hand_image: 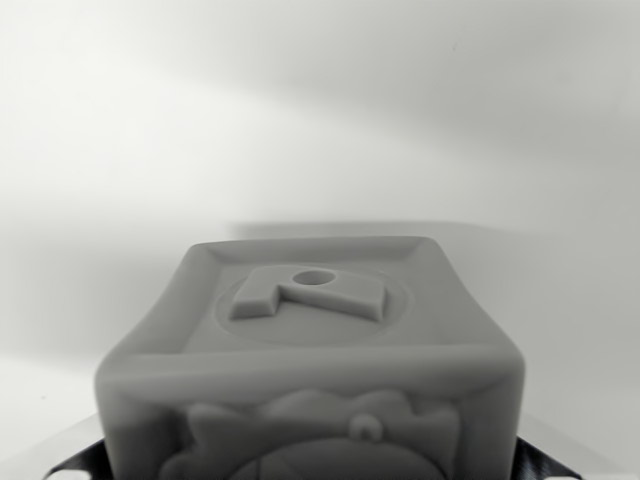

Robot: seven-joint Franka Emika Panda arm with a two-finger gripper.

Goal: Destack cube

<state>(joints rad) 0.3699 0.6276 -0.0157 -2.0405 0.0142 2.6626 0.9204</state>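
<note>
Plain pale bkgd; embossed cube (310, 350) fills foreground.

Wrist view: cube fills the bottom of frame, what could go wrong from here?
1. End effector fingers barely show, so grasp state on the cube can't be confirmed.
2. Whatever is under the cube is cut off by the frame; lifting could drag or topple it.
3. Raised relief and rounded edges might let pads slip.

A pale, plain desk (120, 150) is seen filling the background, blurred and without visible marks. One grey cube (310, 350) with raised relief on its top and front faces is seen close up; its base is cut off, so contact with the desk cannot be told.
</note>
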